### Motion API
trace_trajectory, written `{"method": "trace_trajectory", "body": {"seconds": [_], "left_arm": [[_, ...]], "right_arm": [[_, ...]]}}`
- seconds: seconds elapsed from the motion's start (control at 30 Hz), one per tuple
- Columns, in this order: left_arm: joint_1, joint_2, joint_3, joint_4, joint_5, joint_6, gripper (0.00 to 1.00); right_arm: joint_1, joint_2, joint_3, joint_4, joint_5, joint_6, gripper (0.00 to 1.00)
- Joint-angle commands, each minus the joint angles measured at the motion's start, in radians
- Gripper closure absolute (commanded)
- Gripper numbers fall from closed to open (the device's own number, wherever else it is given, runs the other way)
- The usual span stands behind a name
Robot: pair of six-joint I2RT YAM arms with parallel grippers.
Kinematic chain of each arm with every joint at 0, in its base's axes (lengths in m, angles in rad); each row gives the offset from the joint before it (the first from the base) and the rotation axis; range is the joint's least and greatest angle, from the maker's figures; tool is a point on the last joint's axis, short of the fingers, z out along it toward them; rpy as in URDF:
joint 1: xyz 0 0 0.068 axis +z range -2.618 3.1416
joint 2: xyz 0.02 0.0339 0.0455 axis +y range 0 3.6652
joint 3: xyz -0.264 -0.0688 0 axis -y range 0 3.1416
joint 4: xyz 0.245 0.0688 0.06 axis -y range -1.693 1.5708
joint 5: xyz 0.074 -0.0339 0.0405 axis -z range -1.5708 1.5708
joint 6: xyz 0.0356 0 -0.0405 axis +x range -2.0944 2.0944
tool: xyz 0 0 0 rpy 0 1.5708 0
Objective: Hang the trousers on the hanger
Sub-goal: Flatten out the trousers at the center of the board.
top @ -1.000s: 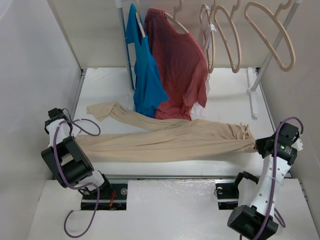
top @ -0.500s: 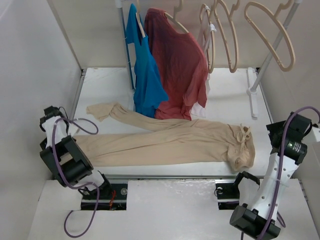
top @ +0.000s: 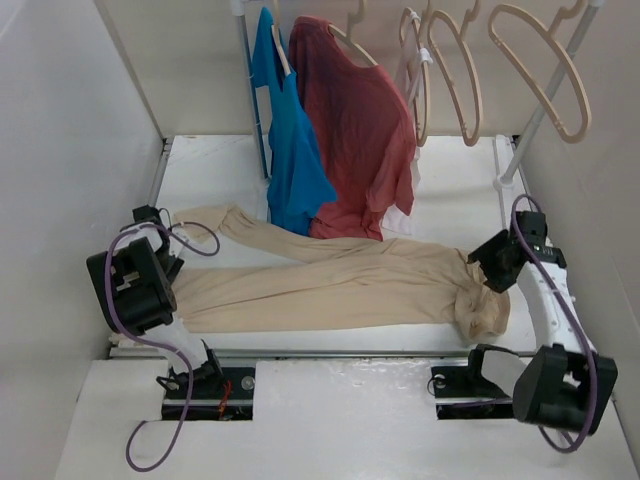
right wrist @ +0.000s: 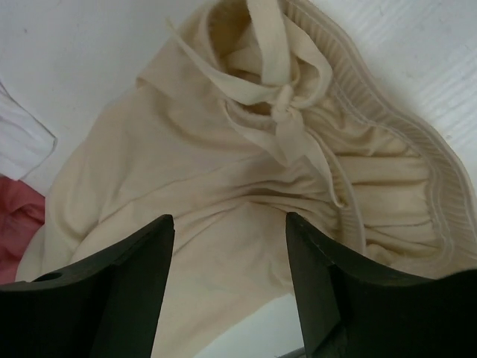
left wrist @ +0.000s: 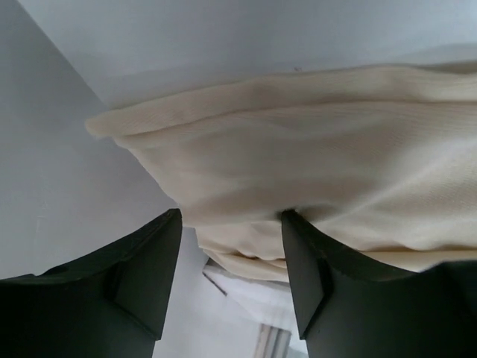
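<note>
Seen from above, the left gripper [left wrist: 231, 224] is at 9 o'clock, by the leg ends of the trousers [top: 340, 285]. A second ago it was clamped on those cuffs. Now its fingers are spread, and the wrist view shows a cuff lying loose just beyond them, not pinched. The arm has also drawn inward and toward the back of the table [top: 220, 170].

The trousers lie flat across the middle of the table from 9 o'clock to about 4 o'clock. One leg angles off toward 10 o'clock, under the hem of the blue shirt [top: 290, 150]. The red T-shirt [top: 355, 120] hangs beside it at 12 o'clock.

At 4 o'clock the waistband has been let go and is no longer pulled taut. It has slumped into a bunched heap with the drawstring knot on top. The right gripper [right wrist: 227, 220] has swung in over that heap, its fingers wide apart and holding nothing.

The hanger [top: 575, 85] hangs empty on the rack at 1 o'clock, well apart from the cloth.

I judge that the stretching-out step is over and both ends have been released. Hanging has not begun. The next move probably calls for a fresh grasp, and the crumpled waistband could make a clean pinch there harder.
</note>
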Motion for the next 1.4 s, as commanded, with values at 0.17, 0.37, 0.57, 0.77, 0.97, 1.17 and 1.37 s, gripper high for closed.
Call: {"method": "trace_trajectory", "body": {"seconds": [0.17,0.37,0.57,0.77,0.97,1.17,1.37], "left_arm": [[-0.003,-0.117,0.214,-0.021,0.374,-0.111,0.44],[-0.226,-0.080,0.268,-0.011,0.407,-0.088,0.37],[-0.291,0.079,0.283,0.086,0.310,-0.142,0.37],[-0.309,0.162,0.326,0.127,0.375,-0.142,0.41],[-0.320,0.233,0.398,0.137,0.340,-0.180,0.74],[-0.256,0.227,0.398,0.098,0.294,-0.130,1.00],[-0.152,0.092,0.450,0.092,0.196,-0.062,1.00]], "right_arm": [[0.031,0.297,0.245,0.125,0.034,-0.138,0.15],[-0.033,0.457,0.355,0.096,0.045,-0.212,0.03],[-0.043,0.546,0.389,0.077,0.111,-0.234,0.03],[-0.043,0.667,0.389,0.123,0.066,-0.252,0.09],[-0.043,0.758,0.437,0.134,0.075,-0.263,0.49],[-0.052,0.762,0.467,0.134,0.086,-0.303,1.00],[-0.052,0.600,0.507,0.114,0.155,-0.347,1.00]]}}
